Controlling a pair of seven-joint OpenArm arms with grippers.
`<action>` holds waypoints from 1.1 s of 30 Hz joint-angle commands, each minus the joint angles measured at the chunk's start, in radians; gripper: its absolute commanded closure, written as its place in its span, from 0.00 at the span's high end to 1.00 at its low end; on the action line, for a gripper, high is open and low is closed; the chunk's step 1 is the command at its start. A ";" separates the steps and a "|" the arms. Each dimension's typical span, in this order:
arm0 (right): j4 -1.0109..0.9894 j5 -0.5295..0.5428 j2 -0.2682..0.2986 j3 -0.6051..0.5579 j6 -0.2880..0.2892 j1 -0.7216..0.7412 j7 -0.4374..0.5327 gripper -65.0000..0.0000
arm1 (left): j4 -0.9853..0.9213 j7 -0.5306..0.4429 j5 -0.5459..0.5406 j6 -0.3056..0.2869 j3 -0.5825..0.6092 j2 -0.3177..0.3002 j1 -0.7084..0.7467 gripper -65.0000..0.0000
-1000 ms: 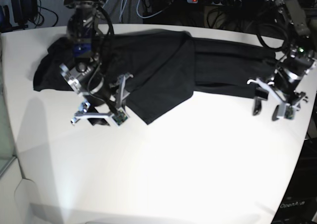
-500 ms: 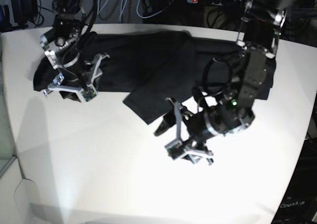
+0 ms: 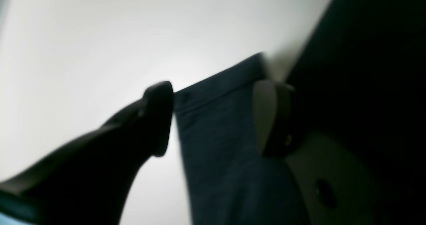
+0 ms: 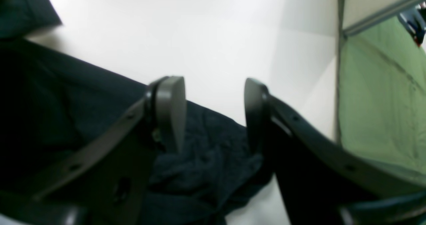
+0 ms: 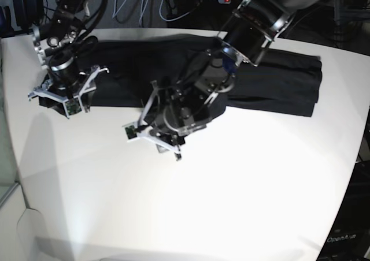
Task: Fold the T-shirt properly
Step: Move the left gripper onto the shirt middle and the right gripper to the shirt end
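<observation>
1. The right end effector [image 5: 59,96] sits at the left of the base view with its jaws apart and nothing between them; the crumpled sleeve end of the T-shirt [image 5: 272,79] lies directly beneath it.
2. The left end effector [image 5: 155,135] reaches across mid-counter [image 5: 231,197], jaws apart, straddling a hemmed corner of cloth but not clamped on it.
3. The garment lies in a long dark band behind both; judging by this, folding is partway, with further folds left.
</observation>
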 commanded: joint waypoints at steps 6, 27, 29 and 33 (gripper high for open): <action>0.018 0.015 0.003 -0.002 -0.005 0.020 0.021 0.45 | -0.053 -0.018 0.040 0.011 -0.020 0.060 0.030 0.56; 0.011 0.016 0.003 -0.039 -0.005 0.046 0.021 0.45 | -0.096 -0.087 -0.077 0.012 -0.230 0.078 0.039 0.56; 0.011 0.015 0.003 -0.047 -0.005 0.046 0.019 0.45 | -0.118 -0.087 -0.103 0.023 -0.230 0.078 0.039 0.56; 0.011 0.015 0.003 -0.053 -0.005 0.046 0.019 0.45 | -0.164 -0.118 -0.140 0.107 -0.199 0.078 0.038 0.56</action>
